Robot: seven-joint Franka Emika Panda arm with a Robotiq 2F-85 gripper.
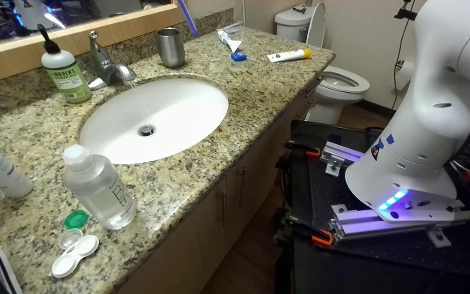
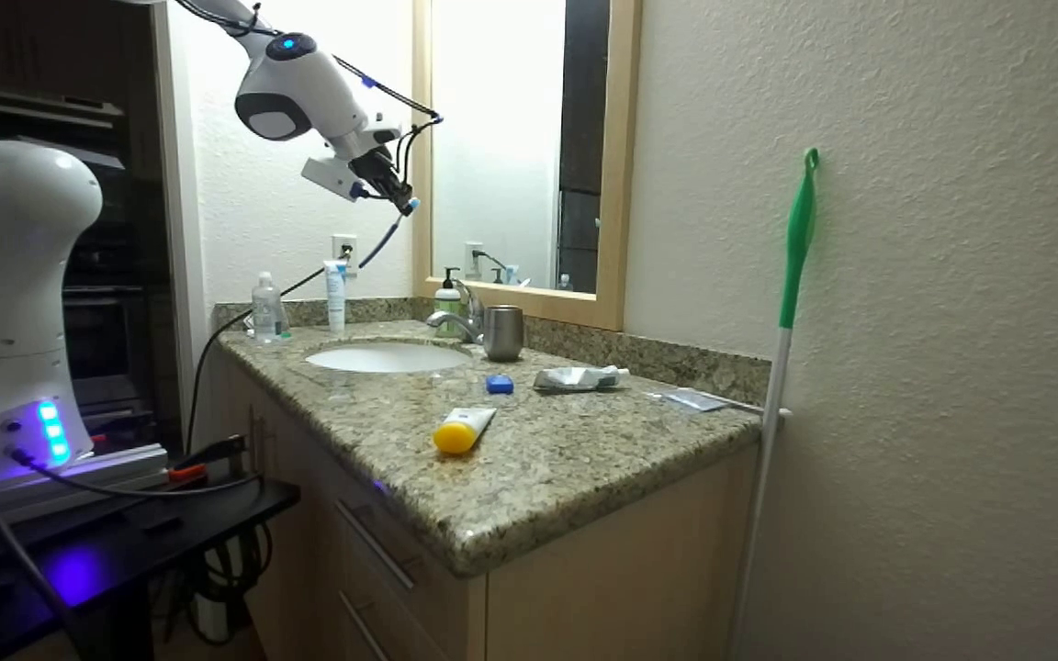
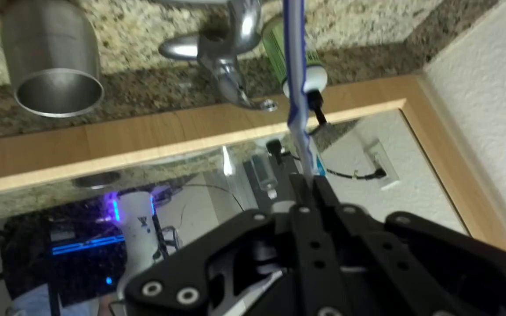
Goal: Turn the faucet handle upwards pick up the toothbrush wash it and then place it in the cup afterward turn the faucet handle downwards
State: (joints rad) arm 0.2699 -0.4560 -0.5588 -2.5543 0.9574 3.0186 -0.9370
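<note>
Black end effector (image 3: 309, 184), mine, pinches one blue toothbrush (image 3: 297, 74), apparently at the neck by its head; the shaft hangs free above the surface (image 2: 547, 477). I judge it light, stiff, slippery once wet; mid-shaft would be a surer hold for rinsing. Counted outward: one grey metal cup (image 3: 53, 48), one chrome faucet handle (image 3: 234, 87), two bottles (image 1: 100, 192), three tubes (image 2: 465, 430).

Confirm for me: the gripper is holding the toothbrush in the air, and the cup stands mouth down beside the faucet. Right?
One thing is off: the cup stands mouth up, not down, as an exterior view shows. It is beside the faucet, and the gripper does hold the toothbrush in the air.
</note>
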